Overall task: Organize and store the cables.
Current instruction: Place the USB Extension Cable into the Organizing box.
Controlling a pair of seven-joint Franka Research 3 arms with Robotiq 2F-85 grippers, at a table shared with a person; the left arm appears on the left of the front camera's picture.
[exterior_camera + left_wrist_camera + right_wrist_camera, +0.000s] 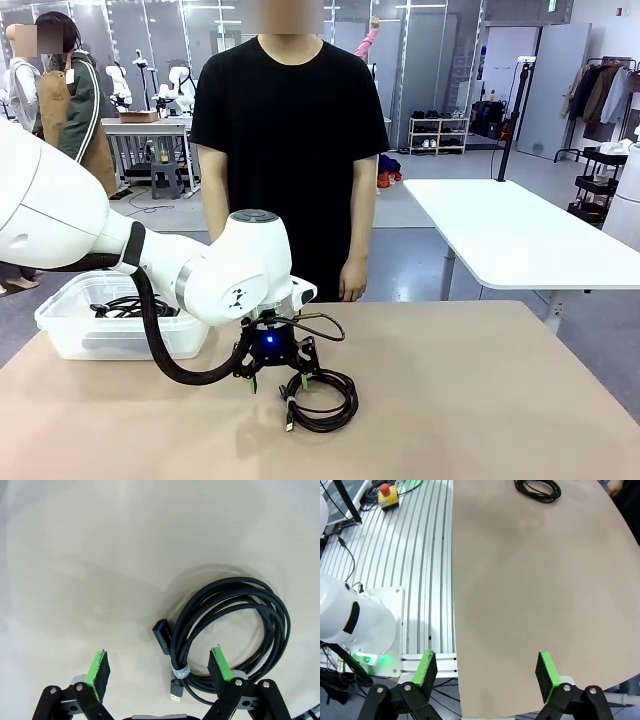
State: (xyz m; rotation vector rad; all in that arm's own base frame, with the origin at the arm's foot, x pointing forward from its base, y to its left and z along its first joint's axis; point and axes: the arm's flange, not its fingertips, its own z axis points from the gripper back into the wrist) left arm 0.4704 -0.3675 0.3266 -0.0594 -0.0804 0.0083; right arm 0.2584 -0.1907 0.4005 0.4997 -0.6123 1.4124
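Beige table [480, 400] lies bare toward its right edge, and we see our left hand [159, 672] spread wide over a coiled black cable [235, 625], right hand [487, 672] wide too.

A beige table [480, 400] carries a clear plastic bin [75, 335] at its nine o'clock edge and one coiled black cable [320, 398] near the centre, toward six o'clock.
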